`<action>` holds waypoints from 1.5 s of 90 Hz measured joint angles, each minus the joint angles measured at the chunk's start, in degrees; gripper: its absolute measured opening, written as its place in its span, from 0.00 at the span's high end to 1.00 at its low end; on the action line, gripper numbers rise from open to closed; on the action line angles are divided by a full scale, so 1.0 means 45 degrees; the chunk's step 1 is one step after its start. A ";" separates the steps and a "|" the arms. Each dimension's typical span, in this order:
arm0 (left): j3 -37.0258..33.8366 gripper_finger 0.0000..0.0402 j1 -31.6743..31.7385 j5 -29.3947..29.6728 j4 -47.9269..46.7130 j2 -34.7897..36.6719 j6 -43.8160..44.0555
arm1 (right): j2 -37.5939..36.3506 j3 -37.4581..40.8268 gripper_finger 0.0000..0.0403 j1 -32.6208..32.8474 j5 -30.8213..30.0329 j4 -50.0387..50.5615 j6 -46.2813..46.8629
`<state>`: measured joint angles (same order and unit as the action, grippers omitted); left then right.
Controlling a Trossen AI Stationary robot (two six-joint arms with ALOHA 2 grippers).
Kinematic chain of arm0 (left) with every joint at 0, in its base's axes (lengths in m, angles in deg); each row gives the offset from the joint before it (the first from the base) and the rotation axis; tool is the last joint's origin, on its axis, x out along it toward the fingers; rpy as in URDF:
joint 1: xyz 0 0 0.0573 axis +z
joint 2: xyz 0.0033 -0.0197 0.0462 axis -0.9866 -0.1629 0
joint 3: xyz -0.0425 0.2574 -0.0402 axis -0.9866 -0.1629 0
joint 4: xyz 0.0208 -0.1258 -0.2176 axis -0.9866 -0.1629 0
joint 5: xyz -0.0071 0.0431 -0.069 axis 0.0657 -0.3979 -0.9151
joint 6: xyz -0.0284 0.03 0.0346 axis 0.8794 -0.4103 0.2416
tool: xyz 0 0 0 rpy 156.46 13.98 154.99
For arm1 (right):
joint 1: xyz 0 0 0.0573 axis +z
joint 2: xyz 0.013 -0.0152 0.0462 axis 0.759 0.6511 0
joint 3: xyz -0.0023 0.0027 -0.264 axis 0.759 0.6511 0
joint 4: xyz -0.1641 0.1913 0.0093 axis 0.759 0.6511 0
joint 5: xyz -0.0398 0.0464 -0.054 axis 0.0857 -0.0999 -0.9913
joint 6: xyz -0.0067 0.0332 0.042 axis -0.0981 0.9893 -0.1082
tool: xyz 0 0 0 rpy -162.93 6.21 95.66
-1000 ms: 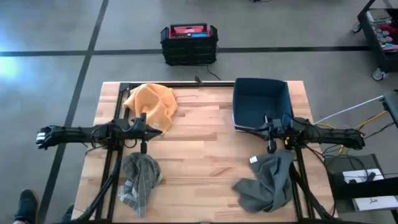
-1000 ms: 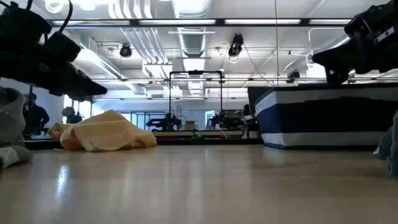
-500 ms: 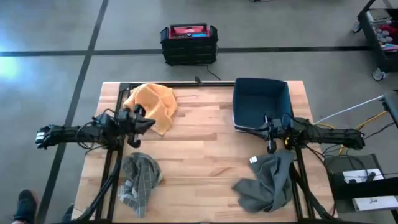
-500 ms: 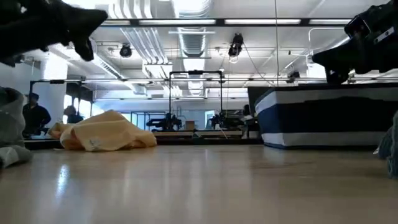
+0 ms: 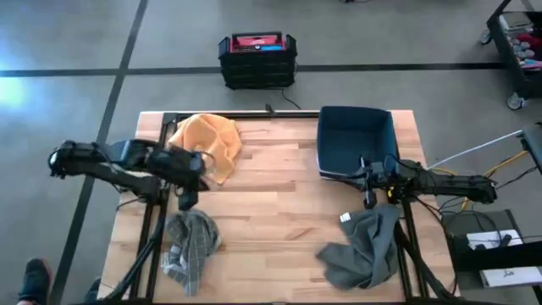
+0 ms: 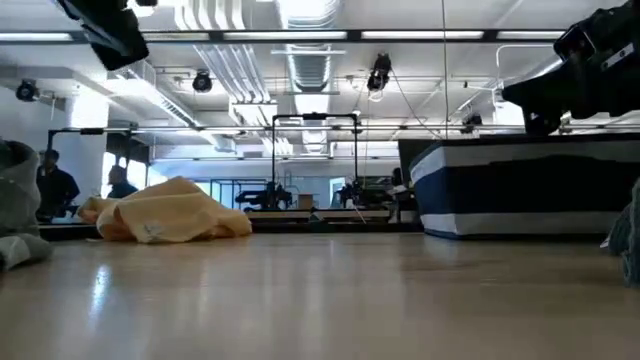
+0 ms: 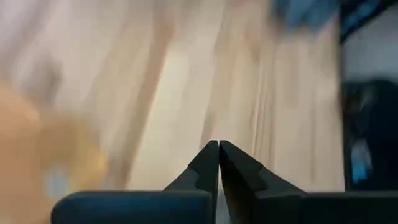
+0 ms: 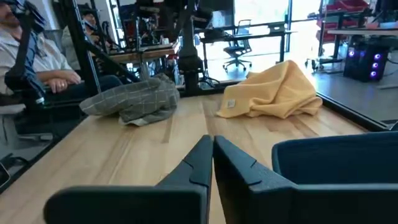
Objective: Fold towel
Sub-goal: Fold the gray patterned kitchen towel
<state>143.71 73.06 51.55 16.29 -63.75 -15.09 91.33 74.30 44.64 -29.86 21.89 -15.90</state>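
Towel choices lie crumpled: a grey checked towel at the near left edge, a dark grey towel near right, both soft, light, best pinched at a free corner. Mid-table is bare wood for spreading; left gripper, fingers pressed together, hovers beside the orange towel; right gripper, likewise closed, waits by the blue bin at the far edge

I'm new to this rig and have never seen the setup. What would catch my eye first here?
Three crumpled towels on the wooden table: an orange towel at the far left, a grey checked towel at the near left, and a dark grey towel at the near right. A dark blue bin sits at the far right. The left gripper, shut, hangs beside the orange towel; the right gripper waits, shut, by the bin.
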 joint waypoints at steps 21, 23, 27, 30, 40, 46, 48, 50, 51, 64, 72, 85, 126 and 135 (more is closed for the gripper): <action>0.0776 0.95 -0.0996 -0.0913 -0.2135 -0.1874 0.2678 | 0.0000 0.0000 1.00 0.0000 -0.0002 0.0000 0.0000; 0.0742 0.93 -0.1045 -0.0931 -0.2103 -0.1933 0.2806 | 0.0000 0.0000 1.00 -0.0005 0.0000 0.0000 0.0000; 0.0621 0.89 -0.1133 -0.0973 -0.2101 -0.2032 0.3088 | 0.0000 0.0000 1.00 0.0000 -0.0002 0.0000 0.0000; 0.0526 0.85 -0.1186 -0.0989 -0.2116 -0.2137 0.3274 | 0.0000 0.0000 1.00 -0.0004 0.0001 0.0000 0.0000; 0.0010 0.70 -0.1347 -0.1256 -0.2092 -0.2431 0.3719 | 0.0000 0.0000 1.00 0.0000 -0.0002 0.0002 -0.0171; -0.0286 0.61 -0.1466 -0.1636 -0.2090 -0.2618 0.3825 | 0.0000 0.0000 1.00 -0.0002 -0.0002 0.0000 -0.0431; -0.0382 0.58 -0.1504 -0.1710 -0.2070 -0.2707 0.3831 | 0.0000 0.0000 1.00 -0.0002 -0.0002 0.0000 -0.0474; -0.0477 0.55 -0.1535 -0.1772 -0.2005 -0.2794 0.3836 | 0.0000 0.0000 1.00 0.0000 -0.0002 0.0000 -0.0517; -0.0527 0.54 -0.1550 -0.1810 -0.1959 -0.2845 0.3834 | 0.0000 0.0000 1.00 0.0000 -0.0002 0.0001 -0.0533; -0.1283 0.45 -0.1816 -0.2047 -0.0946 -0.3420 0.3813 | 0.0000 0.0000 1.00 -0.0002 -0.0002 0.0000 -0.0557; -0.1826 0.46 -0.1926 -0.1628 -0.0326 -0.3862 0.3748 | 0.0000 0.0000 1.00 0.0000 -0.0002 0.0004 -0.0559; -0.2615 0.57 -0.1967 -0.1391 -0.0106 -0.4676 0.3823 | 0.0000 0.0000 1.00 -0.0005 -0.0002 0.0000 -0.0559; -0.1034 0.99 -0.1965 0.0495 0.5789 -0.6121 0.2599 | 0.0000 0.0000 1.00 -0.0005 -0.0043 0.0012 -0.0953; -0.0424 1.00 -0.1922 0.1036 0.7286 -0.6620 0.1558 | 0.0000 0.0000 1.00 -0.0005 -0.0109 0.0024 -0.2382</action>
<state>141.80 64.41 56.21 49.08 -93.54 -8.08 91.33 74.30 44.62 -30.35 21.99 -26.62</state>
